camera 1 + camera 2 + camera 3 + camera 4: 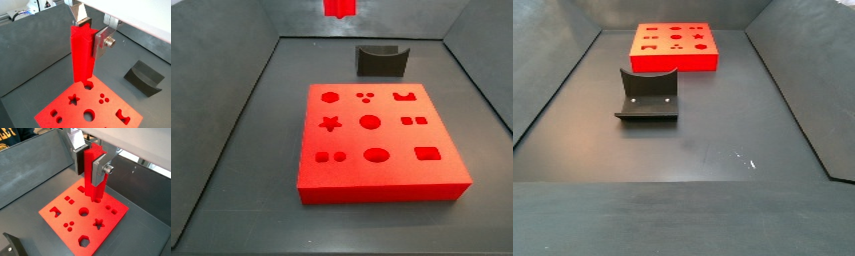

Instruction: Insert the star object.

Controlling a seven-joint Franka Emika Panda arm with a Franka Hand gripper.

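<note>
My gripper [91, 31] is shut on the star object [83, 55], a long bright red rod with a star-shaped section. It hangs upright between the silver fingers, also in the other wrist view [93, 173]. In a side view only its lower end [339, 8] shows, at the top edge, high above the floor. The flat red block [100, 107] with shaped holes lies below. Its star hole [73, 100] shows in both wrist views [99, 223] and in a side view [330, 124]. The rod's tip is clear of the block.
The dark fixture [380, 60] stands on the floor just beyond the red block [372, 175], and in front of it in the other side view [647, 95]. Grey walls enclose the floor on all sides.
</note>
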